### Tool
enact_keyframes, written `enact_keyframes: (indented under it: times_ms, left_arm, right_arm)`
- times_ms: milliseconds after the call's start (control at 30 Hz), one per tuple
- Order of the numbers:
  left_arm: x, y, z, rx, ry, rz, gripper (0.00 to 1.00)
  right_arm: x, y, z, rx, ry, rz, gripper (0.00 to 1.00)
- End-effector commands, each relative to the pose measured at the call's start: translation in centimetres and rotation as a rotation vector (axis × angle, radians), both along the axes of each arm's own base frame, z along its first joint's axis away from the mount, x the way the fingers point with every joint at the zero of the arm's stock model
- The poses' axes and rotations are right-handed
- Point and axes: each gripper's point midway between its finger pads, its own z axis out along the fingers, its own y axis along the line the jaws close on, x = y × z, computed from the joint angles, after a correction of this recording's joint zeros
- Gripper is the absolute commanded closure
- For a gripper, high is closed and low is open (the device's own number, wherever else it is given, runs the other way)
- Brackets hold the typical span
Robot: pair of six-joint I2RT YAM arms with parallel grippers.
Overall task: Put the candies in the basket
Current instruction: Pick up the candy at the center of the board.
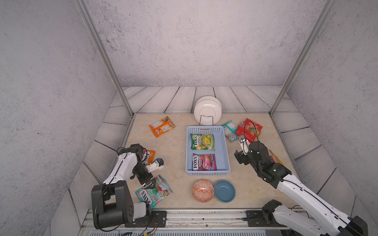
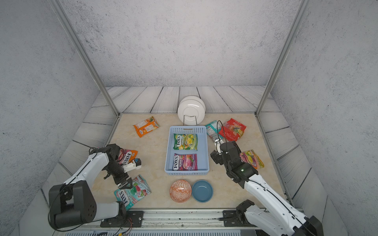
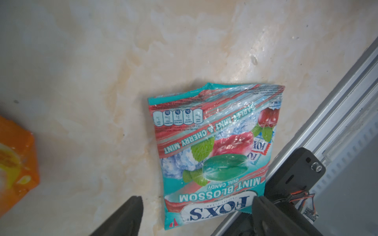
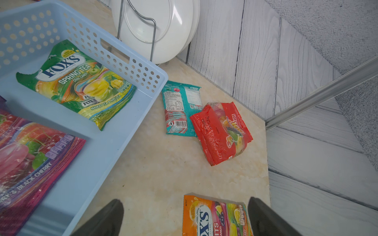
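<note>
At the lower left of both top views the left gripper [image 1: 149, 185] hovered low over the mint bag [image 1: 158, 191]. In the left wrist view its jaws stood wide apart, straddling the bag's logo end (nothing pinched, bag flat on the table). Step in hand looked like the pick of this bag. Next move would call for dropping onto that end, closing, then carrying it right to the basket [image 1: 222, 150] at centre. The film is glossy and likely slippery, so the crimped seam seemed the safest grip. Right gripper [image 4: 186, 200] was wide open and empty too, above the fruits bag [image 4: 214, 216] just right of the basket. Two bags were in already: spring tea bag [image 1: 202, 141], berries bag [image 1: 204, 162]. Six lay outside, incl. orange bag [image 1: 162, 126] upper left, teal bag [image 1: 229, 130] and red bag [image 1: 248, 129] upper right. Surface: beige marble-look tabletop [image 1: 176, 147], grey speckled walls, pale plank panels around, plates [image 1: 207, 110] on a rack at the back
</note>
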Motion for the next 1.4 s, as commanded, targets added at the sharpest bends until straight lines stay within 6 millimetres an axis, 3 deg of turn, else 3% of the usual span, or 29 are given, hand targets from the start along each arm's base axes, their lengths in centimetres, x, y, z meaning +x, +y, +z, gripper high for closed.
enact_keyframes:
  times_ms: [0,500,667,800,933,1033,1200,1367]
  left_arm:
    - [0.1,0.6,-1.1,-0.005,0.007,-0.03,0.13]
    - [-0.4,1.7,-5.0,0.01,0.078,-0.049,0.21]
    - [-0.3,1.8,-5.2,-0.002,0.075,-0.043,0.29]
    - [-0.4,2.0,-5.2,0.0,0.08,-0.042,0.47]
    - [-0.4,2.1,-5.3,0.007,0.078,-0.05,0.81]
    - [-0.3,1.9,-4.7,-0.001,0.078,-0.042,0.97]
    - [0.7,2.0,-3.0,0.003,0.016,-0.045,1.0]
    - [2.1,1.3,0.2,-0.023,-0.064,-0.058,1.0]
  right_arm:
    - [0.0,-0.4,1.1,0.004,-0.046,-0.013,0.01]
    - [0.0,-0.6,1.2,0.004,-0.06,-0.02,0.01]
    - [0.2,-0.5,0.9,-0.003,-0.046,-0.019,0.01]
    - [0.1,-0.8,0.5,-0.008,-0.043,-0.035,0.01]
    - [0.2,-0.5,1.1,-0.001,-0.055,-0.021,0.01]
    - [0.1,-0.9,0.7,-0.008,-0.051,-0.037,0.01]
    - [0.2,-0.7,1.1,-0.001,-0.06,-0.027,0.01]
    - [0.2,-0.7,1.0,-0.005,-0.052,-0.03,0.01]
